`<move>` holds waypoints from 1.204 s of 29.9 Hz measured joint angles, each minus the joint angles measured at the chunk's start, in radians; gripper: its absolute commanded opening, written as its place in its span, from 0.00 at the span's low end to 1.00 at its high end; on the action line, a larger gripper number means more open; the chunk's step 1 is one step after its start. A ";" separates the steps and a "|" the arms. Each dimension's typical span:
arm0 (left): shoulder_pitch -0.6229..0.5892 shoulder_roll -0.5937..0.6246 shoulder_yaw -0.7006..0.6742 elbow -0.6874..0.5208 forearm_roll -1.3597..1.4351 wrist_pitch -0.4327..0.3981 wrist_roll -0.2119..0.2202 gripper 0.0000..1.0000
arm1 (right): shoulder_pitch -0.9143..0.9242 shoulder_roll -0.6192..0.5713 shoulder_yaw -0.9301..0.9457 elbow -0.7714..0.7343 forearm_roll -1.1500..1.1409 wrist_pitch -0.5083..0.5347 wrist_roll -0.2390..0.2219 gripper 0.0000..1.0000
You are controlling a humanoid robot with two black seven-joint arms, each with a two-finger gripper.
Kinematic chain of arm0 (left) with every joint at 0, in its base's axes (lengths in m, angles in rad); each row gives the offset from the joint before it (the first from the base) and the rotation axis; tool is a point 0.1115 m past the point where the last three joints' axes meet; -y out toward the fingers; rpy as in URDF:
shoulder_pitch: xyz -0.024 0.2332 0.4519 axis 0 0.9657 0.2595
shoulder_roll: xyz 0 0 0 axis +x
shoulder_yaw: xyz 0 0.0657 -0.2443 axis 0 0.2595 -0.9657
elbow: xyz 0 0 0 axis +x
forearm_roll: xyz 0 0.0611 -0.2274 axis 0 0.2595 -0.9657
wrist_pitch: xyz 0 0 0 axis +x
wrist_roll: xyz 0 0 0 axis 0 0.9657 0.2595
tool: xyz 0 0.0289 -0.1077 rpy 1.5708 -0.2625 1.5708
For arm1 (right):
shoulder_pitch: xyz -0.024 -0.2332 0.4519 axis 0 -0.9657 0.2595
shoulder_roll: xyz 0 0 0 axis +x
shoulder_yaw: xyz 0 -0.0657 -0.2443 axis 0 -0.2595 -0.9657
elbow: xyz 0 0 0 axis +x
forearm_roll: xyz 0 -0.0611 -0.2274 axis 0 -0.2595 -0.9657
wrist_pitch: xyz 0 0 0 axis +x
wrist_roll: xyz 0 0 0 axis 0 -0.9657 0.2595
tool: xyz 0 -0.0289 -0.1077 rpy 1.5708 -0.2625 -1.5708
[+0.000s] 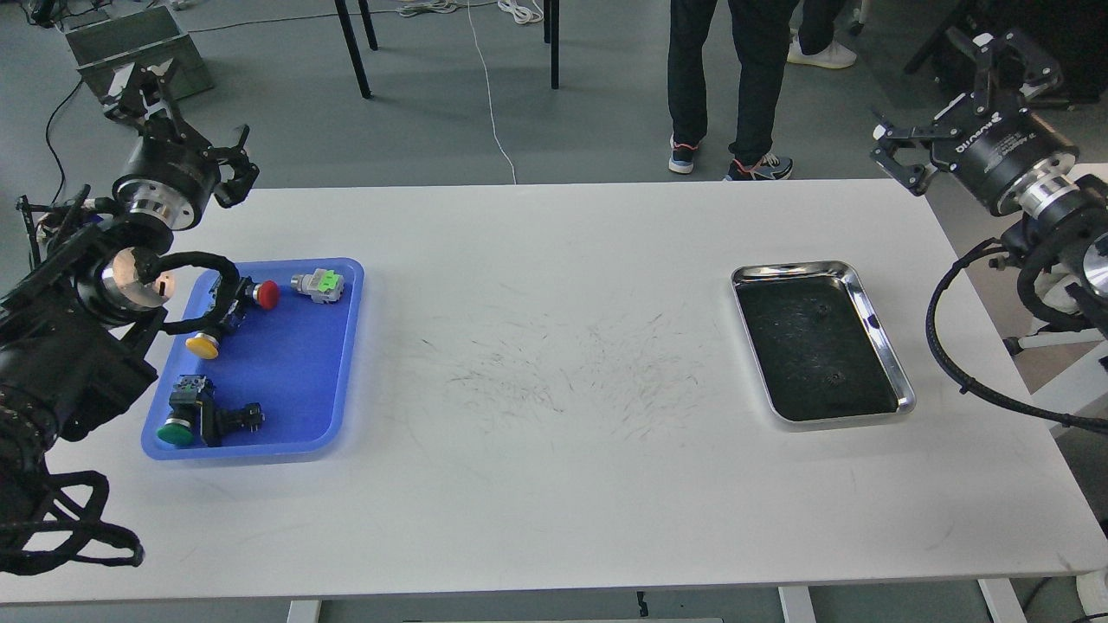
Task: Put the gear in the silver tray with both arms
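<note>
Bench [554,450]: white, scuffed with fine dark marks at its middle; the wide central stretch between the two trays is bare, as is the whole near edge.
Silver tray [866,298]: toward the bench's right edge, about midway between far and near edges; a strip of bare top shows on every side of it.
Silver tray axis: long axis runs far to near, slightly skewed, the near end swung toward the right edge; dark scratched bottom shows nothing inside but two small specks.
Blue tray [338,346]: by the left edge, long axis also far to near, its left side partly hidden behind the left arm.
Blue tray contents: a red-capped button [267,294] and a grey part with a green tab [318,285] at the far end, a yellow-capped button [202,346] at the left side, a green-capped button [176,433] with black bodies [227,419] at the near end.
Left claw [138,91]: raised past the bench's far left corner, over the floor, pointing away; its fingers are spread, gripping nothing.
Right claw [905,151]: raised just off the far right corner, pointing left; fingers spread, gripping nothing.
Beyond the far edge: a person's legs [736,86], chair legs [355,43] and a white cable [489,86] on the floor.
</note>
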 measured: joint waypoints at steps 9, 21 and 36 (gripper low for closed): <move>0.016 -0.081 -0.014 0.007 -0.043 -0.002 -0.015 0.98 | -0.124 0.049 0.064 0.061 0.017 0.004 0.139 0.99; 0.022 -0.092 -0.009 0.003 -0.061 0.001 -0.018 0.98 | -0.135 0.065 0.065 0.050 0.016 -0.003 0.184 0.99; 0.022 -0.086 0.000 -0.001 -0.061 0.002 -0.016 0.98 | -0.119 0.074 0.063 0.002 0.014 -0.006 0.184 0.99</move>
